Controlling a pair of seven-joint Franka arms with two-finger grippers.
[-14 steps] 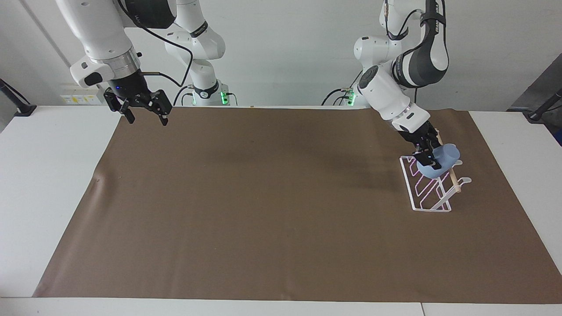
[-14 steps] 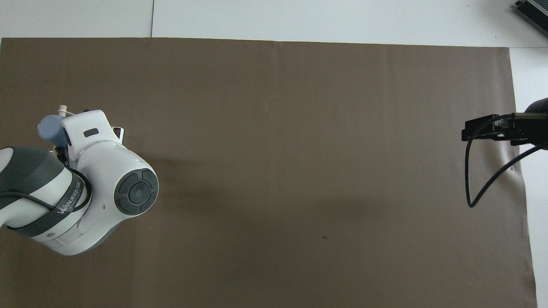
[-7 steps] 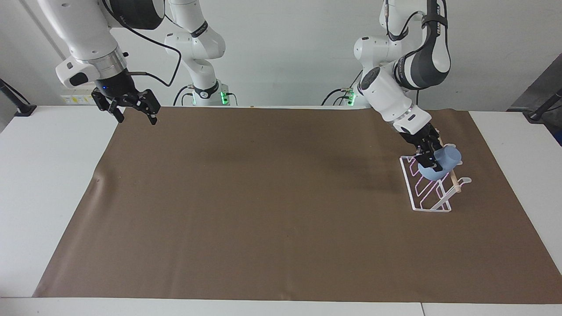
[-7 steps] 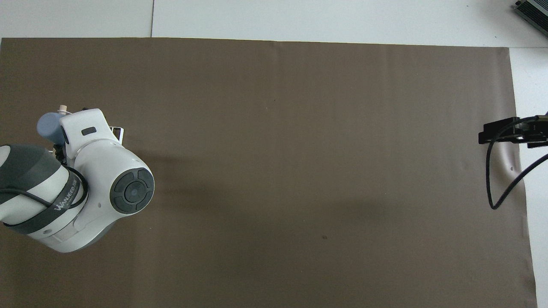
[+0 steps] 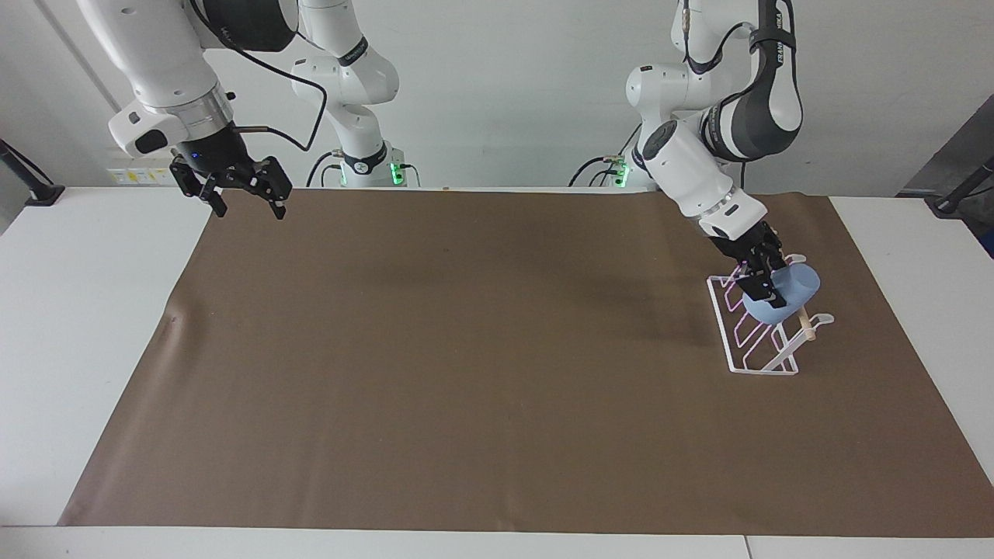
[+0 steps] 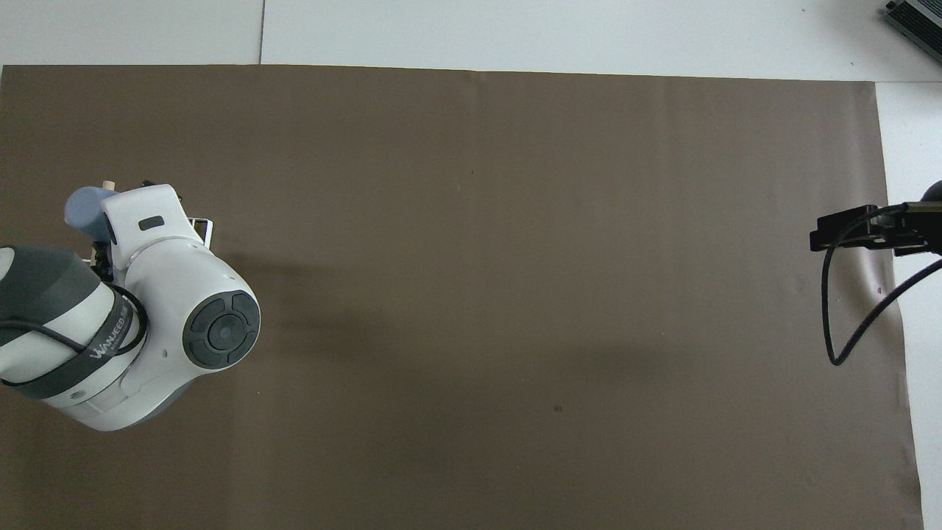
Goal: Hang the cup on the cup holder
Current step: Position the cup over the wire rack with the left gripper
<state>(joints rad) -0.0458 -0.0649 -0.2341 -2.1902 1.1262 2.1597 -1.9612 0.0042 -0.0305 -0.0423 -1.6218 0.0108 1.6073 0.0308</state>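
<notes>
A robotics lab: two white arms (image 5: pixel 683 155) are bolted at one long edge of a white worktop (image 5: pixel 78 326) covered by a plain brown mat (image 5: pixel 466 349). Bare white walls (image 5: pixel 505 70), trailing black cables (image 6: pixel 846 324) and green status lights (image 5: pixel 396 167) on the arm bases show it.

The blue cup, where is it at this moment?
In the facing view the cup is over the cup holder, at the left arm's end of the table, held by the left gripper.

Light blue cup (image 5: pixel 784 295) tilted over the holder's wooden rod, white wire holder (image 5: pixel 749 341) standing at the left arm's end
</notes>
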